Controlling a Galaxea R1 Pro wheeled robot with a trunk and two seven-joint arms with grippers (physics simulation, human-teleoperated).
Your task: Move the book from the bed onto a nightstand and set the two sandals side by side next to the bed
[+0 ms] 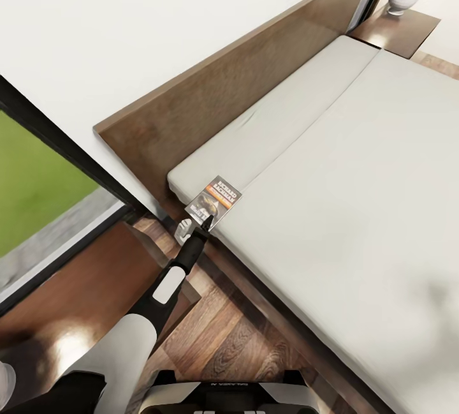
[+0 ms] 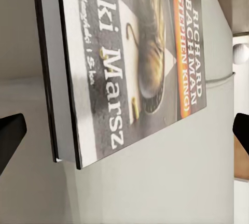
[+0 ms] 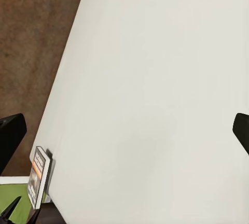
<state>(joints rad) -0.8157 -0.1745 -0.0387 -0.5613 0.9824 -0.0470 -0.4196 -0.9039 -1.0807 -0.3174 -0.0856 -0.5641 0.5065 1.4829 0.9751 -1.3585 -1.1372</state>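
The bed (image 1: 357,171) is seen with a dark brown headboard and frame and a plain off-white mattress, divided by a seam that runs parallel to the headboard. One thing is borne on it — the book (image 1: 215,202), placed at the near corner by the headboard, at the mattress edge. In the left wrist view the book (image 2: 129,63) appears tilted, with one edge raised off the mattress, though whether any part rests flat cannot be judged. Beside the bed, a wood plank floor (image 1: 223,344) is shown, and a glossy dark brown nightstand (image 1: 83,299) stands on it.
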